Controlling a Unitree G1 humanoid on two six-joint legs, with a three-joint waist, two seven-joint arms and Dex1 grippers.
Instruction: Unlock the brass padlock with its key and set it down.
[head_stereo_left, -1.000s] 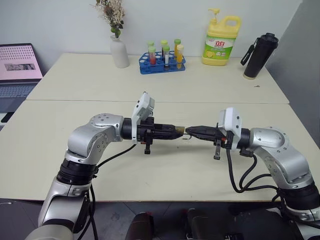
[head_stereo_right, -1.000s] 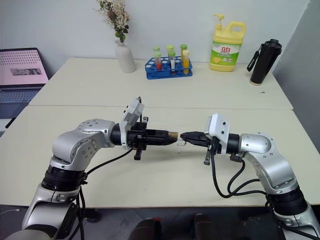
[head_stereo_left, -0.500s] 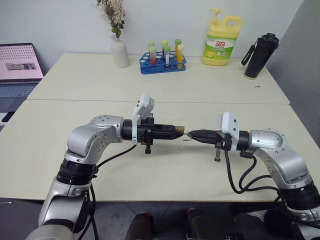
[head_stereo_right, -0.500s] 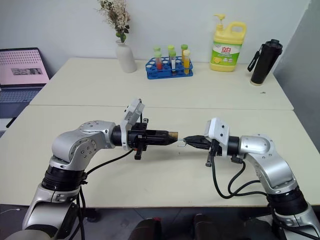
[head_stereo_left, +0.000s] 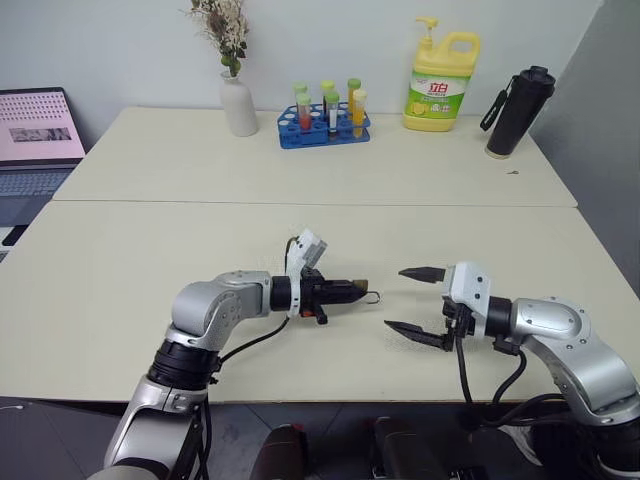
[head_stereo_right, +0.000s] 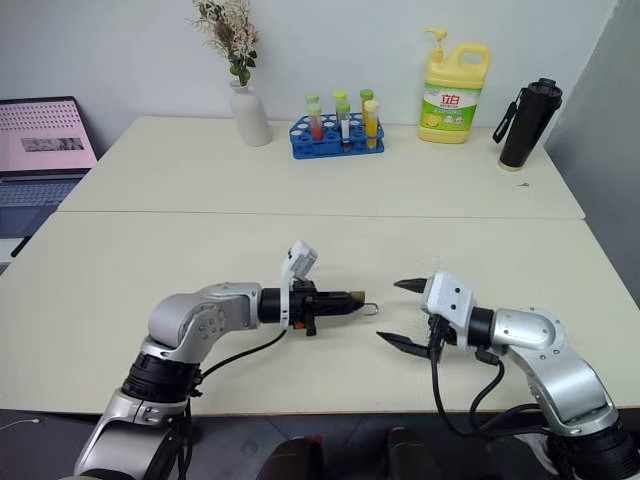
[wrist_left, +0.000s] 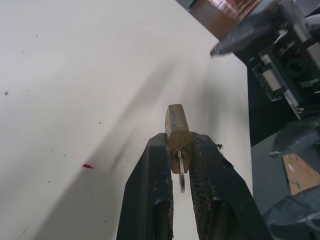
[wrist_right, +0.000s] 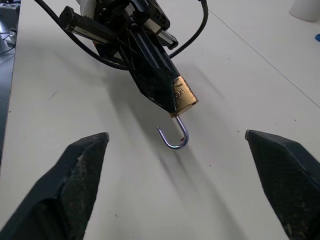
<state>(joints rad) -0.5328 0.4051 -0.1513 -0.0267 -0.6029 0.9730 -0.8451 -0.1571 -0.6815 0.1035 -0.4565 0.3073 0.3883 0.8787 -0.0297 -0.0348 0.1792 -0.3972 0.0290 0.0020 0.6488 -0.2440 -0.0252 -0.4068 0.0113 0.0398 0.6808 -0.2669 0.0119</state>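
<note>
I see the brass padlock clamped between the fingers of my left gripper, low over the table, with its shackle swung free at one end and hanging open like a hook, so I judge the unlocking done. In the left wrist view the key sits in the bottom of the lock body, between the two fingers. What I judge is left is to set the lock down and let go of it. My right gripper stands apart from the lock, off to its shackle side, with its fingers spread wide and nothing between them. The lock does not touch the table yet but hangs above it, and the key's head is mostly hidden between the left fingers.
</note>
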